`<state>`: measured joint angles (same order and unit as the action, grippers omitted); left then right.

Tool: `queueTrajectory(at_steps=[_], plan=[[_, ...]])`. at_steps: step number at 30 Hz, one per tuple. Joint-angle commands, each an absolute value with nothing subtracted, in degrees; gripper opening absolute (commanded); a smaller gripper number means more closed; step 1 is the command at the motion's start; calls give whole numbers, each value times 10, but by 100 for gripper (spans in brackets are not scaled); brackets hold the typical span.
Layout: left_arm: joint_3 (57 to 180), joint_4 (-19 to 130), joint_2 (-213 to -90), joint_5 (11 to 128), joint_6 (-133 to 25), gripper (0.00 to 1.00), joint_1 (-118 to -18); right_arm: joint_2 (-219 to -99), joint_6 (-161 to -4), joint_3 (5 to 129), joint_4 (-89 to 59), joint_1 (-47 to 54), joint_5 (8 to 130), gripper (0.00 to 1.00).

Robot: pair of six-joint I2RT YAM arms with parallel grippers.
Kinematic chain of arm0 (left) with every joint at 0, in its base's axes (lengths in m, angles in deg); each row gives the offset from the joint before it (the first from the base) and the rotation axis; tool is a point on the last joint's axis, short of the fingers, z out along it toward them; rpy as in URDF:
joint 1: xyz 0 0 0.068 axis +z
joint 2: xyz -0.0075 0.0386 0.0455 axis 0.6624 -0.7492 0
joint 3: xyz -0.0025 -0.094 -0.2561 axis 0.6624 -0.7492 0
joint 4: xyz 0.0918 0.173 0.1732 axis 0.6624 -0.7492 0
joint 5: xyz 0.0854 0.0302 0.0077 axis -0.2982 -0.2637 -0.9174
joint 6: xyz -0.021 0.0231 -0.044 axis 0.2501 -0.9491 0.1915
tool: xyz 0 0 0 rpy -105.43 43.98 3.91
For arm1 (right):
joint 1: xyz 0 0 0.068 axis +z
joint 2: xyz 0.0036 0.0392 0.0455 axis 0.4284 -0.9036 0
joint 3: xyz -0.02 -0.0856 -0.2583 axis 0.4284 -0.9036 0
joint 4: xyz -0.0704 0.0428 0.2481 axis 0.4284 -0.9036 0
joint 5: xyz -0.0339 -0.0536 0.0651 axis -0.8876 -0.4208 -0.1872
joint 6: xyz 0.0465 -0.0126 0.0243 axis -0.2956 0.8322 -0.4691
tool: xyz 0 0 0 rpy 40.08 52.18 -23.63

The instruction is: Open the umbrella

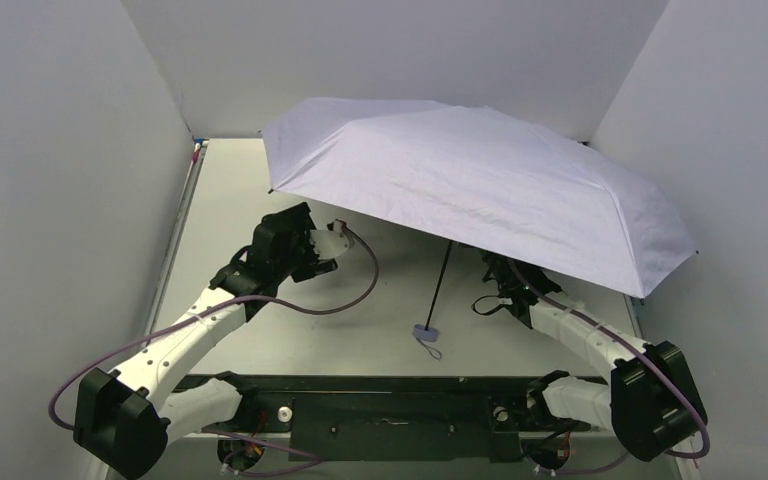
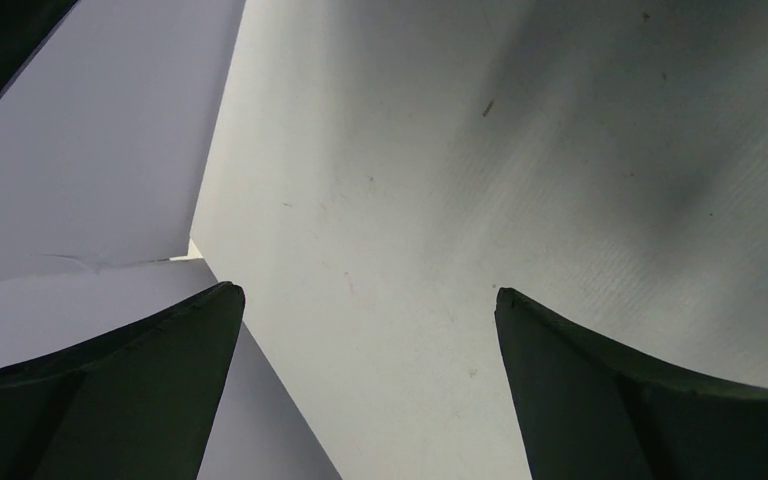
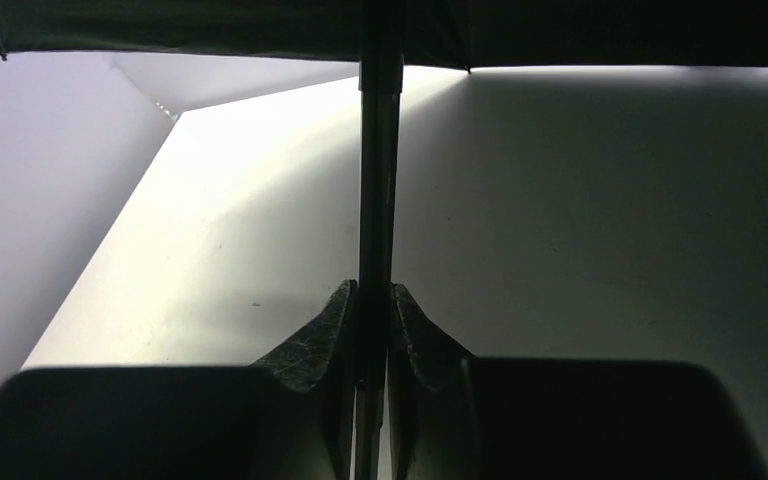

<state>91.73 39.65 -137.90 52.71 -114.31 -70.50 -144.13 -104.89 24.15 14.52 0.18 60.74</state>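
Observation:
The umbrella stands open, its pale lavender canopy spread over the back and right of the table. Its thin black shaft slants down to the small lavender handle, which rests on the table with its wrist loop. In the right wrist view my right gripper is shut on the shaft, under the canopy's black inside. From above the canopy's edge mostly hides that gripper. My left gripper hovers left of the shaft, below the canopy's front-left edge; it is open and holds nothing.
White walls close in the table on the left, back and right. A purple cable loops off the left arm toward the table's middle. A black mounting rail runs along the near edge between the arm bases.

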Motion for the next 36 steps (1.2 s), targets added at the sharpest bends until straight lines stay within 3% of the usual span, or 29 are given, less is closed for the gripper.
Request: queueTrajectory(at_steps=[1,3,6,9,11,25,36], plan=[[923,355,-1366,545,-1147,97,-700,-1443,-999,220,208,0,647,11],[910,350,-1361,545,-1143,97,-698,-1436,-971,205,201,0,650,29],[901,352,-1355,543,-1123,97,-696,-1410,-933,191,171,-3,654,39],[906,353,-1356,545,-1082,97,-689,-1375,-891,187,118,-4,654,61],[907,355,-1356,546,-1059,97,-683,-1346,-851,188,75,-6,651,68],[892,364,-1313,553,-1030,97,-553,-1139,-600,174,-112,-18,590,74],[789,482,-1282,369,-998,97,-515,-1105,-481,158,-173,-31,493,77]])
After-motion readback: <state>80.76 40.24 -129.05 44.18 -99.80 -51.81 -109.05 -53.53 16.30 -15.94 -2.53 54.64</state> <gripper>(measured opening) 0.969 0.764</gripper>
